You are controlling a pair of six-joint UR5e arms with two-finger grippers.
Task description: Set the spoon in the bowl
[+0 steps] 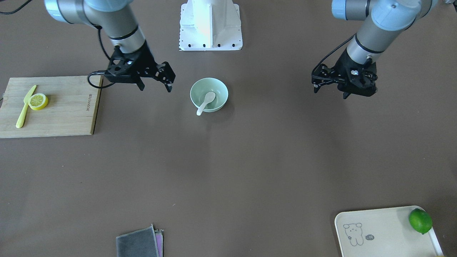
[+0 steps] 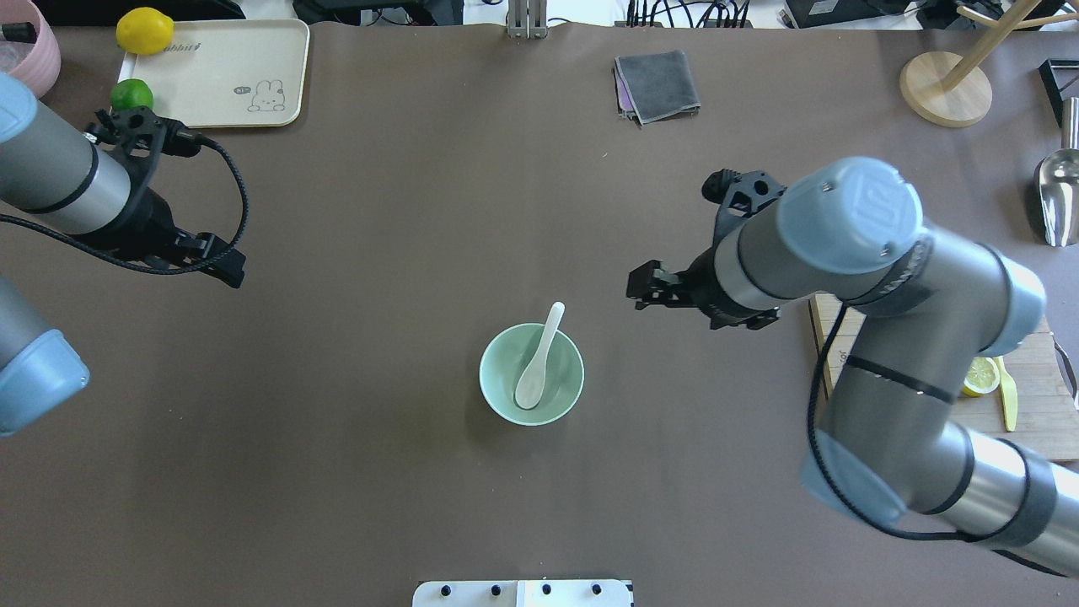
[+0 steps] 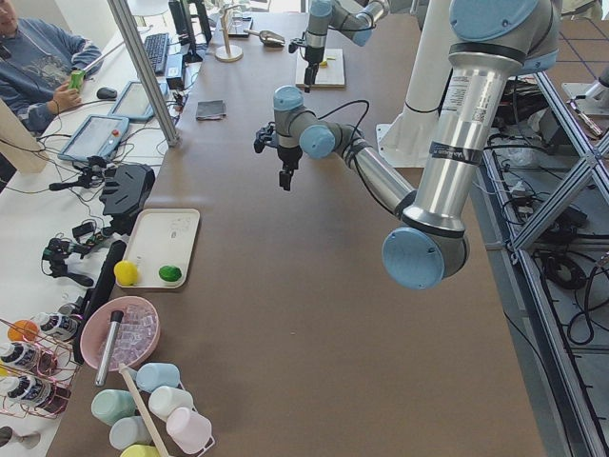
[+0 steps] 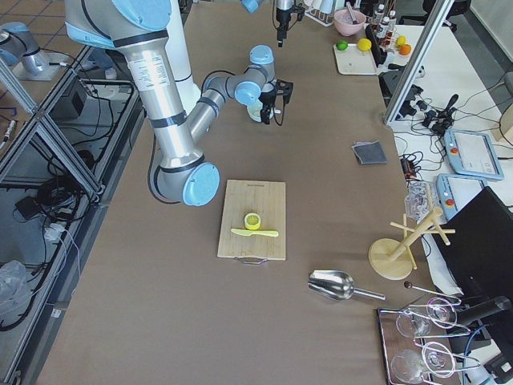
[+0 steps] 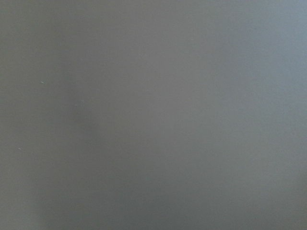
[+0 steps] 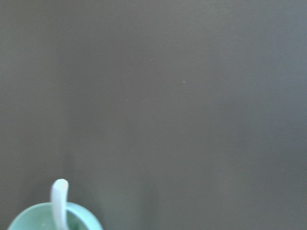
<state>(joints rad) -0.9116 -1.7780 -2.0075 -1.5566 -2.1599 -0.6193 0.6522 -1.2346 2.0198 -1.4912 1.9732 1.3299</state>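
Note:
The pale mint-green bowl [image 1: 221, 93] stands mid-table, in front of the robot base. The white spoon [image 1: 206, 103] lies in it, scoop down inside and handle resting over the rim. Bowl [image 2: 571, 377] and spoon [image 2: 539, 352] also show in the overhead view. The right wrist view shows the bowl's rim [image 6: 29, 215] and the spoon's handle [image 6: 59, 197] at its bottom left. My right gripper [image 1: 156, 88] is open and empty, above the table beside the bowl. My left gripper [image 1: 330, 92] is open and empty, far off on the bowl's other side.
A wooden cutting board [image 1: 68, 110] holds a lemon slice [image 1: 38, 101] and a yellow knife [image 1: 24, 107], beyond my right gripper. A cream tray [image 1: 385, 221] with a lime [image 1: 420, 220] and a grey cloth [image 1: 137, 243] lie at the far edge.

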